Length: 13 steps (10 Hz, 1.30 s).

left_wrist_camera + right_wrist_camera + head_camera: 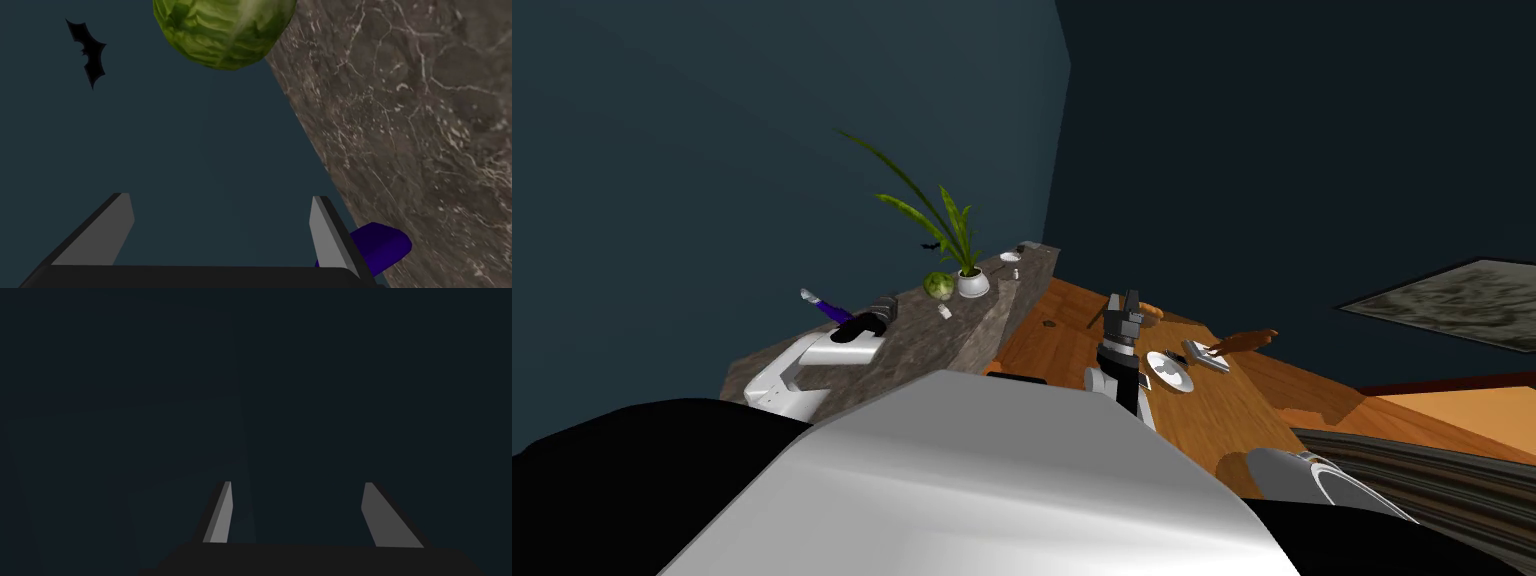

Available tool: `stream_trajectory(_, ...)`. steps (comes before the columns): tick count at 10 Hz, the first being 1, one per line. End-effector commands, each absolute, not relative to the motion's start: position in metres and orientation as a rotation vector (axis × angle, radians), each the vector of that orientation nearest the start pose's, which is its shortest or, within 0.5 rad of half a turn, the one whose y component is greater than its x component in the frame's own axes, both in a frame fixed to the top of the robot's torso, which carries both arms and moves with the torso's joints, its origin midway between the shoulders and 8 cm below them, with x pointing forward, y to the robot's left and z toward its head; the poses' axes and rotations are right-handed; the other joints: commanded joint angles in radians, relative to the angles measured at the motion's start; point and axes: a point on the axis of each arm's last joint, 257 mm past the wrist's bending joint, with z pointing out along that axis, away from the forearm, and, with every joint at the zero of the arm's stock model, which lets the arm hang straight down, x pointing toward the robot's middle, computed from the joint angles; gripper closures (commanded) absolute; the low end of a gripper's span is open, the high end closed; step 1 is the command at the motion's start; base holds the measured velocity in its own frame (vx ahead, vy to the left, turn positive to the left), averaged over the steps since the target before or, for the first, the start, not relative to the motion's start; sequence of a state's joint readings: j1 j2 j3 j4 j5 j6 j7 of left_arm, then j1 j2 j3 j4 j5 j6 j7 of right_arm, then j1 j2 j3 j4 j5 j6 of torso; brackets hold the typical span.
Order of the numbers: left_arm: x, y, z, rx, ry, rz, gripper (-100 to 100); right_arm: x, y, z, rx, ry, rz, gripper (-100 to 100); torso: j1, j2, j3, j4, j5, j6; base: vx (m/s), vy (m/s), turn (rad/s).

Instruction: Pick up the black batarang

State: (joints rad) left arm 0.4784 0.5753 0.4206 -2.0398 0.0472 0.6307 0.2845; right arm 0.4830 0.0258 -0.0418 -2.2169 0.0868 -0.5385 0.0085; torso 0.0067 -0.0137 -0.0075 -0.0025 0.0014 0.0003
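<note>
- Left pincer (220, 197): fingers spread, empty, at desk (425, 125) edge.
- Batarang (88, 52): black, against wall (200, 140), well apart from left pincer, near cabbage (225, 30).
- Right pincer (297, 483): fingers spread, empty.

Teal walls (712, 150), stone counter (937, 340), perhaps wooden table (1242, 400)

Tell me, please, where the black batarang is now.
In the head view the black batarang shows against the teal wall, by the potted plant leaves, above the cabbage.

Cabbage (225, 30) cropped at edge; purple object (382, 245), perhaps handle, half-hidden
</note>
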Motion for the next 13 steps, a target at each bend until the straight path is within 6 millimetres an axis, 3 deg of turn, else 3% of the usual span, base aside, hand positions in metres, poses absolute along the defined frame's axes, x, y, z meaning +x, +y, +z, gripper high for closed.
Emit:
stream_trajectory(1, 0.346, 0.604, -0.185, -1.509, 1.182, -0.351, -100, 0.350, -0.285, 0.009, 0.621, 0.650, 1.204, 0, 0.000, 0.000, 0.000, 0.000, 0.000, 0.000, 0.212, 0.081, -0.239)
stream_trajectory(3, 0.345, 0.616, -0.180, -1.542, 1.149, -0.345, -100, 0.350, -0.285, 0.009, 0.621, 0.650, 1.204, 0, 0.002, -0.002, -0.001, -0.001, 0.000, -0.001, 0.198, 0.102, -0.140)
stream_trajectory(4, 0.346, 0.612, -0.180, -1.530, 1.159, -0.348, -100, 0.350, -0.285, 0.009, 0.621, 0.650, 1.204, 0, 0.002, -0.001, -0.001, 0.000, 0.000, -0.001, 0.076, 0.046, -0.035)
stream_trajectory(5, 0.346, 0.613, -0.180, -1.533, 1.157, -0.346, 0, 0.350, -0.285, 0.009, 0.621, 0.650, 1.204, 0, -0.002, 0.005, 0.002, 0.001, 0.000, -0.001, 0.016, 0.010, 0.004)
stream_trajectory(6, 0.346, 0.613, -0.180, -1.532, 1.158, -0.347, -100, 0.350, -0.285, 0.009, 0.621, 0.650, 1.204, 0, -0.004, 0.009, 0.005, 0.002, -0.001, -0.001, 0.008, 0.004, -0.002)
stream_trajectory(7, 0.346, 0.613, -0.180, -1.532, 1.158, -0.347, 100, 0.350, -0.285, 0.009, 0.621, 0.650, 1.204, 0, -0.005, 0.011, 0.006, 0.002, -0.001, -0.001, 0.000, 0.000, 0.000)
stream_trajectory(11, 0.346, 0.613, -0.180, -1.532, 1.158, -0.347, 100, 0.350, -0.285, 0.009, 0.621, 0.650, 1.204, 0, -0.006, 0.013, 0.007, 0.003, -0.001, -0.001, 0.000, 0.000, 0.000)
stream_trajectory(12, 0.346, 0.613, -0.180, -1.532, 1.158, -0.347, 0, 0.350, -0.285, 0.009, 0.621, 0.650, 1.204, 0, -0.006, 0.013, 0.007, 0.003, -0.001, -0.001, 0.000, 0.000, 0.000)
stream_trajectory(13, 0.341, 0.635, -0.168, -1.541, 1.119, -0.318, -100, 0.350, -0.285, 0.009, 0.621, 0.650, 1.204, 0, -0.006, 0.013, 0.007, 0.003, -0.001, -0.001, -0.014, 0.007, -0.089)
